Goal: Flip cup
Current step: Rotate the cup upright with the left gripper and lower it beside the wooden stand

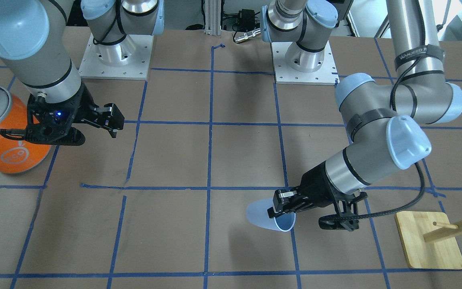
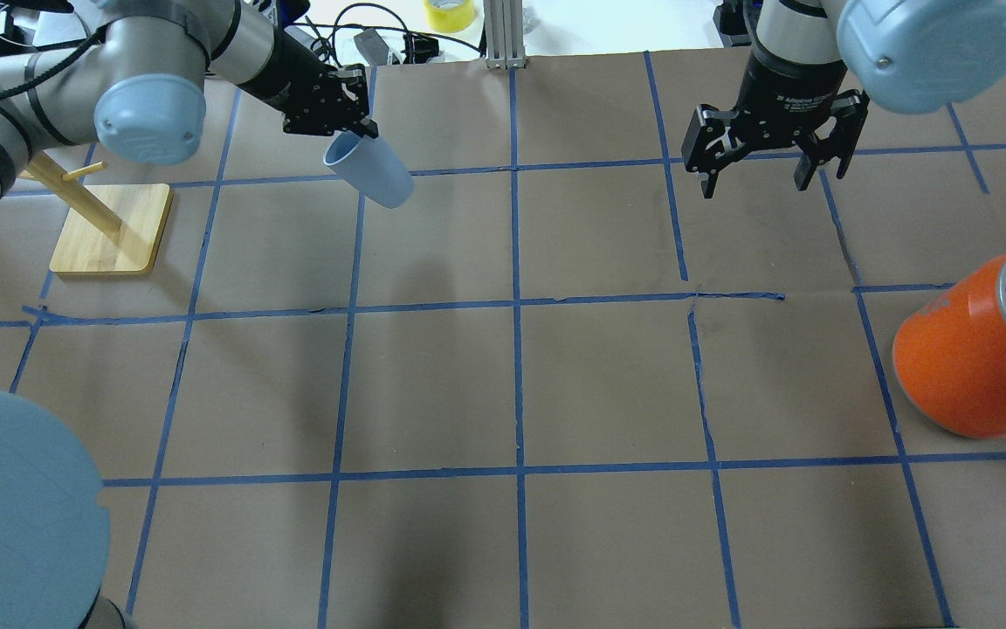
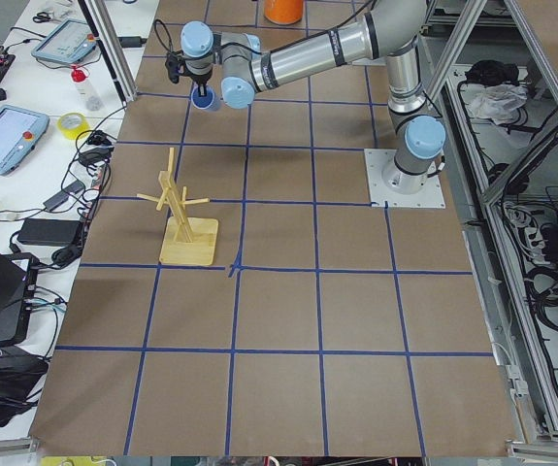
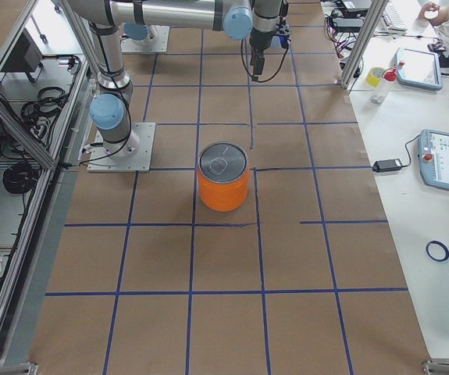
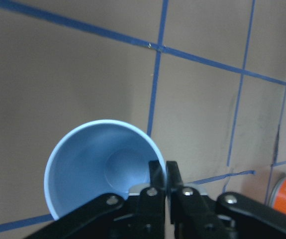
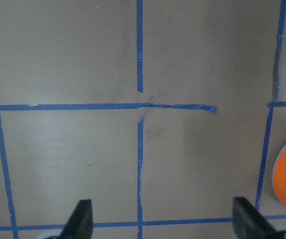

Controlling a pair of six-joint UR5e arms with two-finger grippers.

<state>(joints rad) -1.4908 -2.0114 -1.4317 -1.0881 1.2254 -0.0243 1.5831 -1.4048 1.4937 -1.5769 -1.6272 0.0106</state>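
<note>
The cup (image 2: 374, 175) is a small pale blue tumbler. My left gripper (image 2: 350, 133) is shut on its rim, one finger inside and one outside, and holds it tilted above the table at the far left. In the front-facing view the cup (image 1: 261, 216) hangs from the gripper (image 1: 280, 209) with its mouth turned sideways. The left wrist view looks into the cup's hollow (image 5: 95, 167), with the fingers (image 5: 158, 175) pinching the rim. My right gripper (image 2: 756, 179) is open and empty above the table's far right; it also shows in the right wrist view (image 6: 162, 221).
A big orange can (image 2: 966, 367) with a silver lid stands at the right edge, near my right gripper in the top view (image 1: 10, 148). A wooden peg stand (image 2: 110, 231) sits on the left, close to the left arm. Blue tape lines grid the brown table.
</note>
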